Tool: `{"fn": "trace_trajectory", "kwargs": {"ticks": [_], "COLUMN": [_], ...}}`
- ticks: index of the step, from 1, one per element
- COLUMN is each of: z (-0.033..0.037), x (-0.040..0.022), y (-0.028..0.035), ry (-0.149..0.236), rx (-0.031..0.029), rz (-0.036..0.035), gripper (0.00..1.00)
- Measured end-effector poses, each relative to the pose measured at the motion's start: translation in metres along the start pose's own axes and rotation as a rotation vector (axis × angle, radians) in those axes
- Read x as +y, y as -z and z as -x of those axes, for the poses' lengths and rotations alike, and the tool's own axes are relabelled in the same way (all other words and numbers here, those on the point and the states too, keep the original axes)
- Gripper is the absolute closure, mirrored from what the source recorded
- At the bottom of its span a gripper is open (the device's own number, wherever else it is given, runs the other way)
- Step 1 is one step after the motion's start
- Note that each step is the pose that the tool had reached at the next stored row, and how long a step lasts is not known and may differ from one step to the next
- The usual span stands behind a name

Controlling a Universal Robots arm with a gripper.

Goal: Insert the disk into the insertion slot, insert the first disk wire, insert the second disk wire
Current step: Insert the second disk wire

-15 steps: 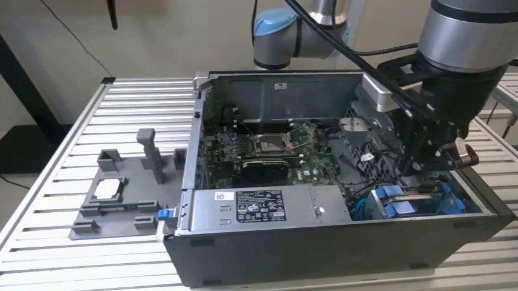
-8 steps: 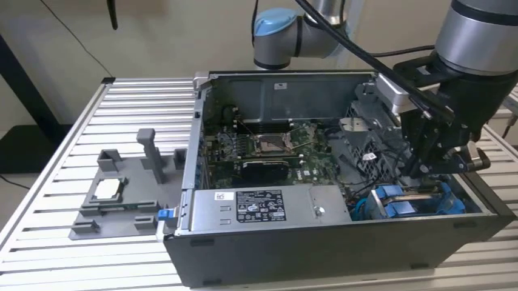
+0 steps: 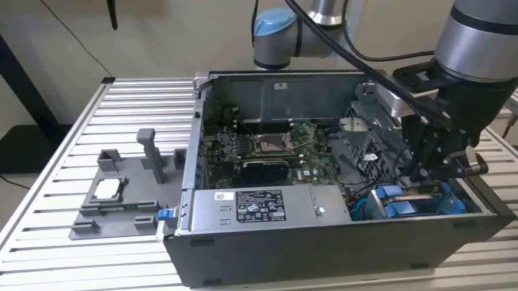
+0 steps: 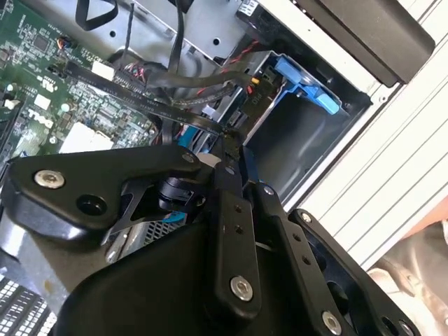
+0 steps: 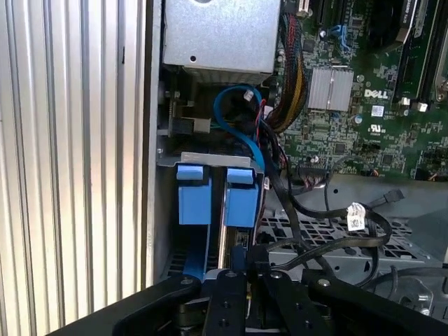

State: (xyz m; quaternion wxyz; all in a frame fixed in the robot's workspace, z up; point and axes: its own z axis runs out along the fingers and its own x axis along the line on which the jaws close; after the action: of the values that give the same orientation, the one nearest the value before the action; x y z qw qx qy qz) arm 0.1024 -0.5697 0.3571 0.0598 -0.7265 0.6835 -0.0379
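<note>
The insertion slot is the grey cage in the case's corner on the exterior view's right, with its grey wall shown in the second wrist view. The disk's blue carrier tabs stand in that cage, and most of the silver body is hidden. My gripper reaches down into the case just over the cage. Its fingers are pressed together, pinching the end of a flat black disk wire that runs off over the motherboard. A blue wire loops between the cage and the power-supply box.
The silver power-supply box fills the case's front, and the green motherboard lies behind it. Loose black cables lie over a perforated metal plate beside the cage. A grey fixture sits on the slatted table at the exterior view's left.
</note>
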Motion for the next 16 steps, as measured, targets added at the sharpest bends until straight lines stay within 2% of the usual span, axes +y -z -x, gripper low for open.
{"fn": "trace_trajectory", "kwargs": {"ticks": [8, 13, 16], "z": [-0.0003, -0.0005, -0.0005], "x": [-0.0012, -0.0024, -0.0023], "y": [-0.0074, -0.0107, -0.012], "ry": [-0.026, -0.033, -0.034], "rx": [0.0012, -0.0033, -0.0032], "rz": [-0.0001, -0.0003, -0.0002], "gripper": [0.84, 0.84, 0.84]}}
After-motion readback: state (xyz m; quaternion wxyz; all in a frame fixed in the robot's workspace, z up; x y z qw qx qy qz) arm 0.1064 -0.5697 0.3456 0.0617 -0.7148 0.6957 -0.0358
